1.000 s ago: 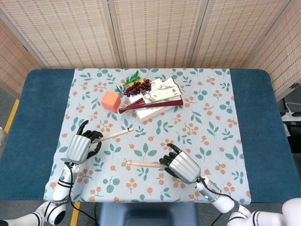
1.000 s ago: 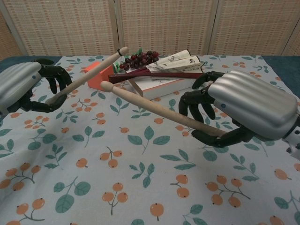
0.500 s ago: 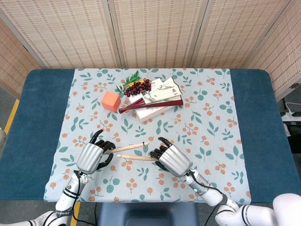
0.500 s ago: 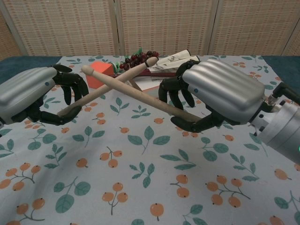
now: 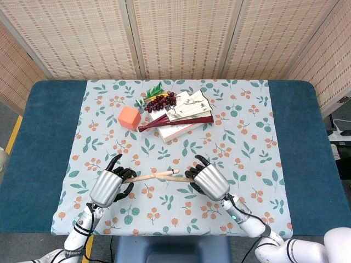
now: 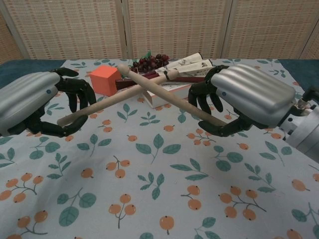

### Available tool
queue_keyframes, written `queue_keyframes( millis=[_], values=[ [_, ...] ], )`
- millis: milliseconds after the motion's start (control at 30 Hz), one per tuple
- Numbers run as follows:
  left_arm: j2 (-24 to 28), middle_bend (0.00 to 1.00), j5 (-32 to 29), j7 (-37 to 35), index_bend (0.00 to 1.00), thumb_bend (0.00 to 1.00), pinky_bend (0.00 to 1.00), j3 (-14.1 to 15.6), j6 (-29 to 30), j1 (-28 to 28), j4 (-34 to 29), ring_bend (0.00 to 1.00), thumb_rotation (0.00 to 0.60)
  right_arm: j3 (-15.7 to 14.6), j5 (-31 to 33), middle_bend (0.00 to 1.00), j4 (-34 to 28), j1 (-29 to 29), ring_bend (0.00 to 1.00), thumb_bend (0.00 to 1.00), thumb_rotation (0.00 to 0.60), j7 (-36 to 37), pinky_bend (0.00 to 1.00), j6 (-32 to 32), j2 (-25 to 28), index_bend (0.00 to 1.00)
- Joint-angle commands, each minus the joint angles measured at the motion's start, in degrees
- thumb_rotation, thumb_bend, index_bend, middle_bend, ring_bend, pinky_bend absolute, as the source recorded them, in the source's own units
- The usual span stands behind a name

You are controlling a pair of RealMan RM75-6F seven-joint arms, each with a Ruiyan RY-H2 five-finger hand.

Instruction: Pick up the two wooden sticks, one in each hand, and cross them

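Presently both hands are clamped, one stick each, and both sticks are off the surface. Left hand (image 6: pixel 37 102) has its fingers curled round the butt of the left stick (image 6: pixel 117 95); from that hand the stick's long axis runs up and inward toward the right hand, ending at a rounded tip just short of it. Right hand (image 6: pixel 246 99) grips the butt of the right stick (image 6: pixel 167 97), whose axis runs up and inward the opposite way, toward the left hand, tip raised above the other stick's shaft. The two axes meet between the hands, nearer the right hand than the left, and form an X in the chest view. Judgement: the crossing looks made or nearly made; what remains turns on whether the shafts actually touch at that point, so any small closing move would be along the line between the two hands. The chest view gives the X and the height of the tips but cannot separate depth, so contact is not certain. The head view shows left hand (image 5: pixel 108 185) and right hand (image 5: pixel 209 181) close together with the sticks nearly collinear, overlapping just beside the right hand; the crossing angle is almost lost there. Beyond the hands, well apart from them: an orange block (image 6: pixel 103 80), then grapes (image 6: pixel 149 62) and a book with a folded fan (image 5: pixel 181 119) on the patterned cloth (image 6: pixel 149 199).
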Motion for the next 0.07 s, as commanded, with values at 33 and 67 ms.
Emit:
queue_keyframes(
  millis=[33, 67],
  values=[
    [-0.23, 0.90, -0.06, -0.19, 0.85, 0.50, 0.11, -0.14, -0.35, -0.10, 0.28, 0.51, 0.600, -0.10, -0.19, 0.91, -0.09, -0.02, 0.61, 0.37, 0.600, 0.21, 0.25, 0.14, 0.07, 1.00],
    [-0.33, 0.90, -0.15, -0.28, 0.85, 0.50, 0.11, -0.23, -0.53, -0.15, 0.48, 0.51, 0.600, -0.18, -0.30, 0.91, -0.05, -0.04, 0.61, 0.37, 0.600, 0.27, 0.25, 0.21, 0.11, 1.00]
  ],
)
